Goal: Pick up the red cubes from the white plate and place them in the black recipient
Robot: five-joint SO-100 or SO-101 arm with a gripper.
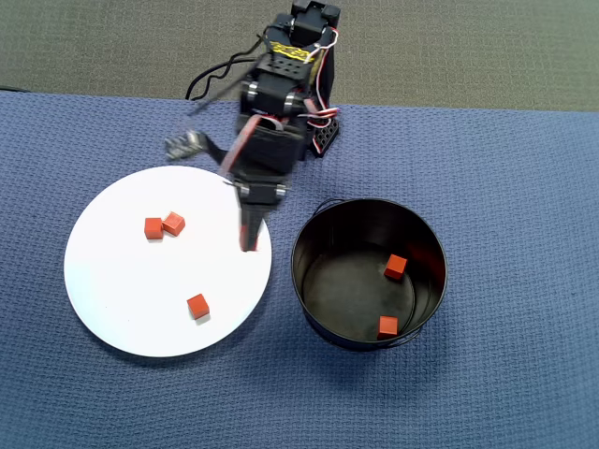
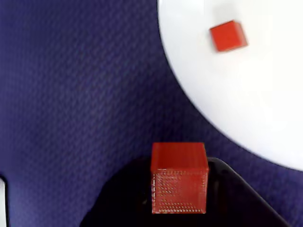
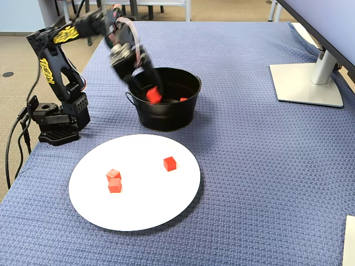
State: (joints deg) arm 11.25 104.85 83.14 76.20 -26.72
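The gripper (image 3: 153, 94) is clamped on one of the red cubes (image 3: 153, 95), holding it off the surface; in the wrist view that cube (image 2: 179, 177) sits at the bottom middle, pinched against the dark finger beneath it. In the overhead view the gripper (image 1: 249, 241) points down over the right edge of the white plate (image 1: 112, 281), close to the gap between the plate and the black recipient (image 1: 314, 299), with the held cube mostly hidden by the fingers. In the fixed view the held cube appears within the pot's (image 3: 166, 119) opening. Three cubes lie on the plate: two touching each other (image 1: 153, 228) (image 1: 174, 224) toward its upper left in the overhead view, and one alone (image 1: 197, 305) lower down. Two more cubes rest on the pot's floor (image 1: 395, 267) (image 1: 387, 326). Plate and pot stand side by side, slightly apart, on a blue woven cloth (image 1: 524, 234) covering the counter. A monitor stand (image 3: 308, 80) sits at the far right of the fixed view.
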